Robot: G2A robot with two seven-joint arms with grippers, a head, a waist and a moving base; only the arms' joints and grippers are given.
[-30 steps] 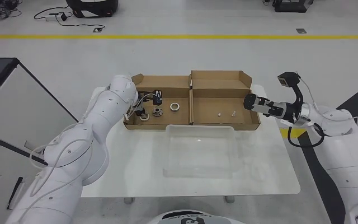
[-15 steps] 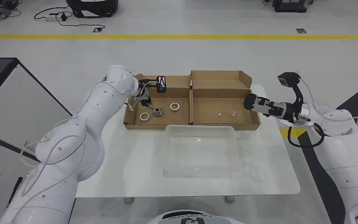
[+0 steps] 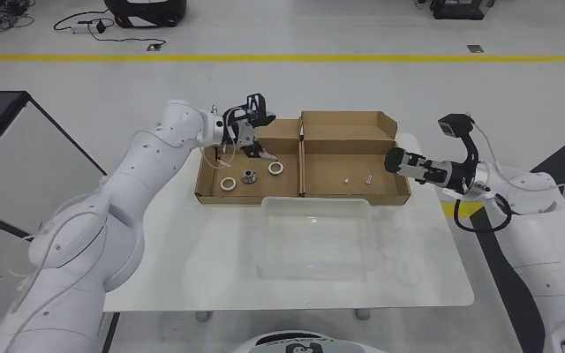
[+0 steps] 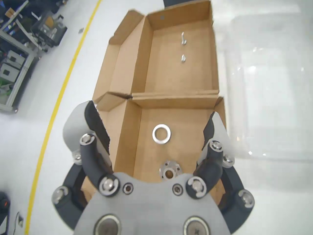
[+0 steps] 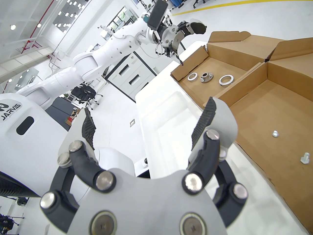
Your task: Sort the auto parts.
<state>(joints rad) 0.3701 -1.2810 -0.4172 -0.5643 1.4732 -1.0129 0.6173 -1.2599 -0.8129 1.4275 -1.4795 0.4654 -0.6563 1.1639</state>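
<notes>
**Wide Open Over the Rings**

Eyes on the left gripper [image 3: 252, 115]: spread wide, gripping nothing, hanging high over the left box [image 3: 212, 172]; straight down beneath the palm, on the cardboard floor, the flanged hub [image 4: 169, 170]; just beyond it along the fingers' reach, the ring [image 4: 162, 134], lying flat and centred between the two finger lines; on the hub's other side, back under the wrist, a thinner washer [image 3: 228, 184]; all three apart from one another, none touched by a finger. No long axis to fret over on round parts, so probably any wrist angle good enough for a straight drop.

Over to the right gripper [image 3: 388, 161]: also gaping, also bare, parked at the outer end of the right box [image 3: 353, 141]; ahead of and below its fingertips, one small bolt [image 5: 275, 133] and, nearer the hand, a second bolt [image 5: 304, 158], close together but apart; too small to tell how each lies.

Judging reach: left hand plainly nearer the rings, right hand nearer the bolts. Alongside both boxes on the table [image 3: 212, 265], a clear bin [image 3: 313, 199].
</notes>
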